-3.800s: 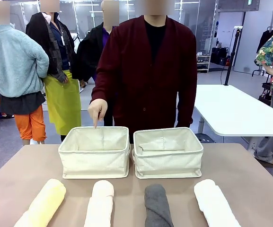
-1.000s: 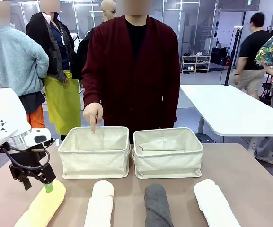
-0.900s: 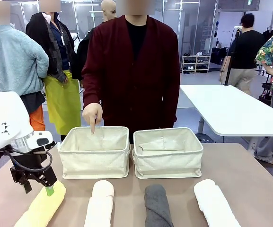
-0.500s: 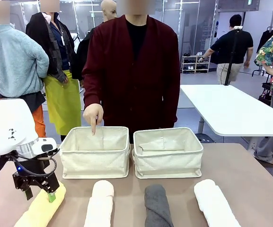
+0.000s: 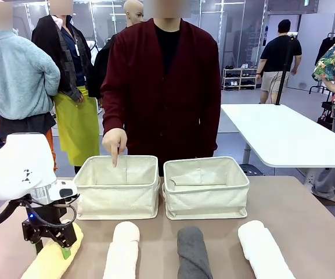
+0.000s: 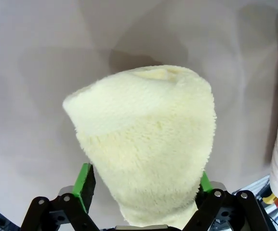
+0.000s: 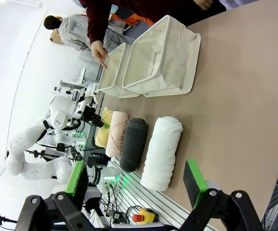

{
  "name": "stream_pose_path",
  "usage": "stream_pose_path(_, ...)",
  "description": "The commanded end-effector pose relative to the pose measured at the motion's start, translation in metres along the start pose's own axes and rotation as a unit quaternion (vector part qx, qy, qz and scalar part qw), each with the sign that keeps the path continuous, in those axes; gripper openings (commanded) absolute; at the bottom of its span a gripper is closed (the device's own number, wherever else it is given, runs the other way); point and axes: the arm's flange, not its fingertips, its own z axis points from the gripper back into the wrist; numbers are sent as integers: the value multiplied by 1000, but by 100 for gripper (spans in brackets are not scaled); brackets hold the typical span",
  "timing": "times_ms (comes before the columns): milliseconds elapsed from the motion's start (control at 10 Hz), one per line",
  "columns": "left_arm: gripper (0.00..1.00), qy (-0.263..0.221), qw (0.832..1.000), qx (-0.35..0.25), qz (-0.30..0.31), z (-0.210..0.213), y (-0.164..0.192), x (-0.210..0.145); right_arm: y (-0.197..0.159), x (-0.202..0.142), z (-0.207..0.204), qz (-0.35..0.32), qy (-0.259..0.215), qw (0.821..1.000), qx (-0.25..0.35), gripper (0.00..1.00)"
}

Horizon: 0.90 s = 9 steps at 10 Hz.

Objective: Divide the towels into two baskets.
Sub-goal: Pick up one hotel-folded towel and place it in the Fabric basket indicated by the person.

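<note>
Front view: left basket (image 5: pixel 116 200) and right basket (image 5: pixel 206 203) are looking empty, so nothing is sorted yet. Pale yellow towel (image 5: pixel 48 264), cream towel (image 5: pixel 122 250), dark grey towel (image 5: pixel 193 253) and white towel (image 5: pixel 263 250) are all lying on the table (image 5: pixel 306 215). Left gripper (image 5: pixel 62 247) is sitting on the yellow one; the person's hand (image 5: pixel 114 141) is pointing into the left basket.

Left wrist view: pads (image 6: pixel 84 185) are flanking the yellow roll. Can't tell whether they're clamping it.

Right wrist view: right gripper (image 7: pixel 136 185) is hanging with its jaws apart and empty, well apart from the towels.
</note>
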Motion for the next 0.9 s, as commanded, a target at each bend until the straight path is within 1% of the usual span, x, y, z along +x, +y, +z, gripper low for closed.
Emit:
stream_pose_path(0,77,-10,1000,10,-12,-71,-11,-142,2,-3,2,7,2,1000,3,100)
stream_pose_path(100,65,-9,1000,10,-15,-71,-12,-142,2,-3,2,7,2,1000,3,100)
stream_pose_path(200,58,-16,1000,12,-15,-70,-13,-141,2,-3,2,7,2,1000,3,100)
stream_pose_path(300,46,-20,1000,12,-14,-68,-13,-141,2,-3,2,7,2,1000,3,100)
stream_pose_path(400,38,-24,1000,15,-13,-66,-14,-141,2,-3,2,7,2,1000,3,100)
stream_pose_path(500,27,-29,999,18,-14,-62,-14,-141,2,-3,2,7,2,1000,3,100)
stream_pose_path(600,22,-43,999,21,-18,-52,-17,-143,2,-3,2,7,2,1000,3,100)
stream_pose_path(700,19,-48,998,30,-27,-37,-21,-145,2,-3,2,7,2,1000,3,100)
stream_pose_path(800,19,-66,996,25,-46,-16,-26,-149,2,-3,2,7,2,1000,3,100)
